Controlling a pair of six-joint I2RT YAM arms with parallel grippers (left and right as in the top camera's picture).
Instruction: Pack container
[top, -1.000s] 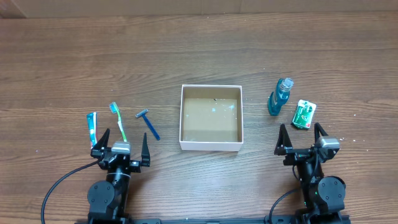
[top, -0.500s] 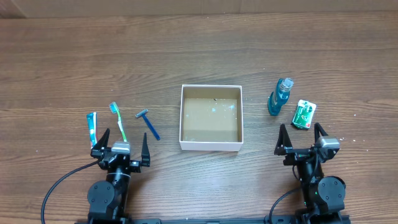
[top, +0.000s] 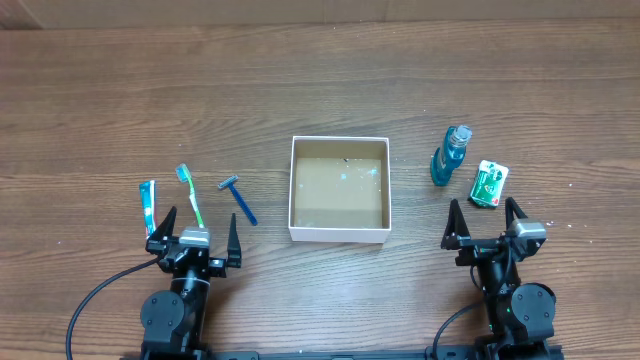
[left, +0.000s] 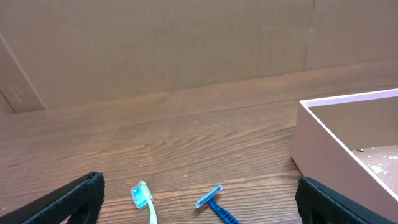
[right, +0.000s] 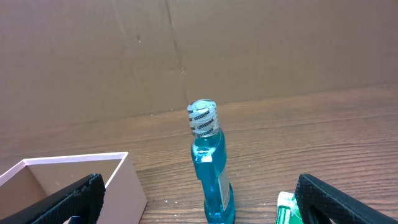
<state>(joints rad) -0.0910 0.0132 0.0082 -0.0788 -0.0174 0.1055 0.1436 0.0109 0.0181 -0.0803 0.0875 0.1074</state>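
On the wooden table, the container looks light, stiff and prone to sliding; its thin rim suits a pinch. The left gripper and right gripper stand spread, empty.

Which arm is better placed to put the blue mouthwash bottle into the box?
Right. The mouthwash bottle stands just ahead of the open right gripper; the left gripper is on the other side of the container.

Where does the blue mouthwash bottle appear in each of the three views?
Overhead: the mouthwash bottle is right of the box, beside a green packet.
Left wrist: not in it.
Right wrist: upright at the centre.
Shared landmark: the white-walled box, centre overhead, right edge in left wrist, lower left in right wrist.
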